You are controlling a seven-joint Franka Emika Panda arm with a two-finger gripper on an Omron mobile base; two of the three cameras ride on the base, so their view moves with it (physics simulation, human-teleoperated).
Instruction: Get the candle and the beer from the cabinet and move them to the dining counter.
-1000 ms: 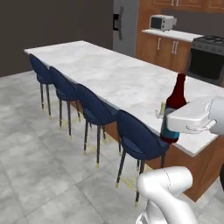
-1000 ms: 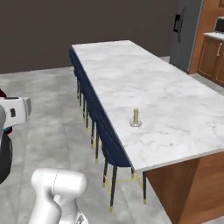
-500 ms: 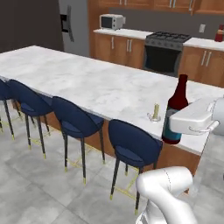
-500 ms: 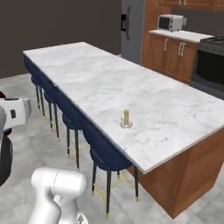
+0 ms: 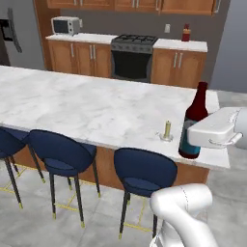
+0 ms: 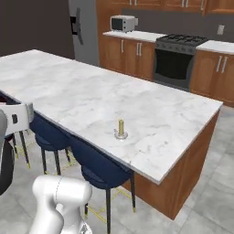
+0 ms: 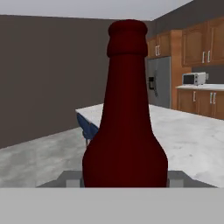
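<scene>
Dark red beer (image 5: 195,120) upright, neck up, held in gripper (image 5: 208,134).

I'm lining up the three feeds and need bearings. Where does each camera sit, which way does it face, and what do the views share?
Left base view: behind the arm on its left, looking over the dining counter toward the stove; the arm's white base, and the gripper holding the beer.
Right base view: behind on the right, facing the same counter and stove; the arm at lower left.
Hand view: on the hand, looking along the gripper at the beer, the fridge beyond.
Both base views share the candle on the counter.
</scene>
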